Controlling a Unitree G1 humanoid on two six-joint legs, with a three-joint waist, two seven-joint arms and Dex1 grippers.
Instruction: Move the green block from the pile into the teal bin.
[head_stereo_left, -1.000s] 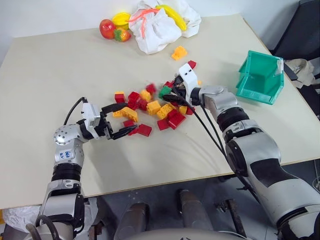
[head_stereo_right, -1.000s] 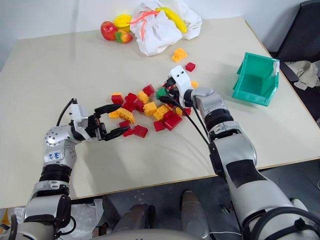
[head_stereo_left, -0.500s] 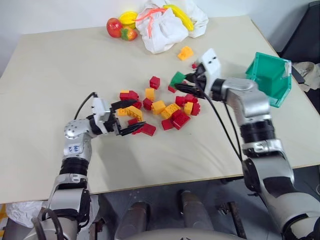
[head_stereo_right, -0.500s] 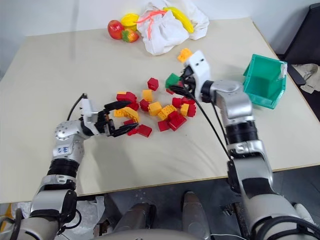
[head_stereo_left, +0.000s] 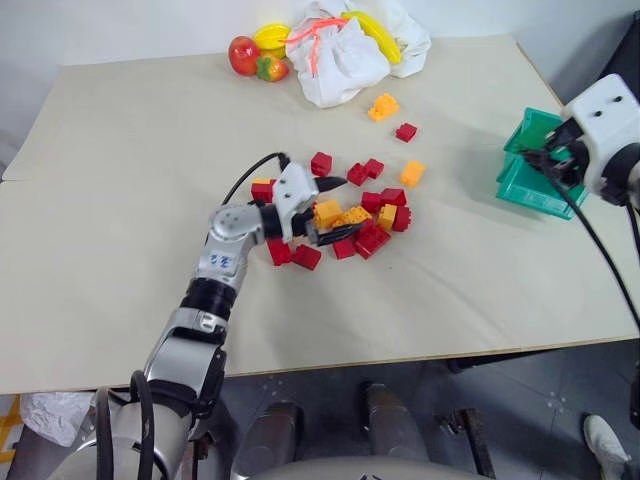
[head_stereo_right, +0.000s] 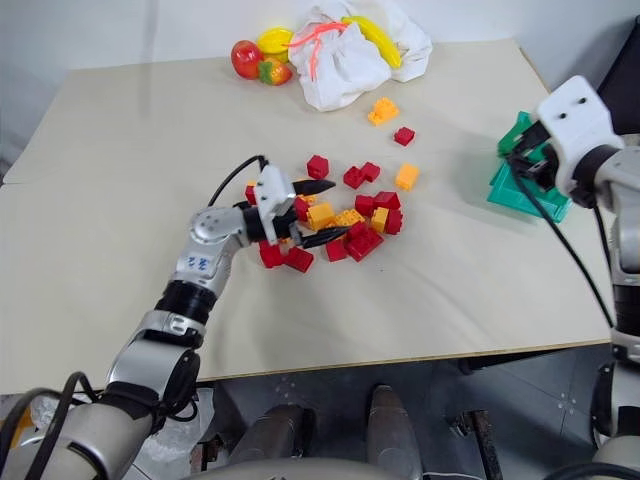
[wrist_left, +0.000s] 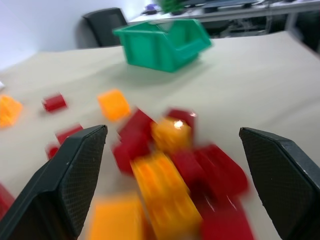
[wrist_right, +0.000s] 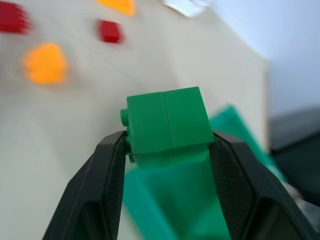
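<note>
The green block (wrist_right: 167, 122) is pinched between my right gripper's two black fingers. That right gripper (head_stereo_left: 545, 160) is shut on it and hangs over the teal bin (head_stereo_left: 530, 185) at the table's right edge. Through the right wrist view the bin's open inside (wrist_right: 175, 200) lies just behind and below the block. The pile (head_stereo_left: 360, 215) of red and yellow-orange bricks lies mid-table. My left gripper (head_stereo_left: 340, 207) is open at the pile's left side, level with the table. Its fingers (wrist_left: 75, 170) straddle the nearest bricks and hold nothing.
A white bag (head_stereo_left: 340, 50) with toy fruit (head_stereo_left: 245, 55) lies at the table's far edge. Stray bricks lie between pile and bin: an orange one (head_stereo_left: 383, 105), a red one (head_stereo_left: 405, 131) and another orange one (head_stereo_left: 411, 173). The bin sits close to the right table edge.
My right gripper has carried the green block up and to the right, from the pile to above the teal bin. My left gripper has moved right, up to the pile. The view has shifted.
</note>
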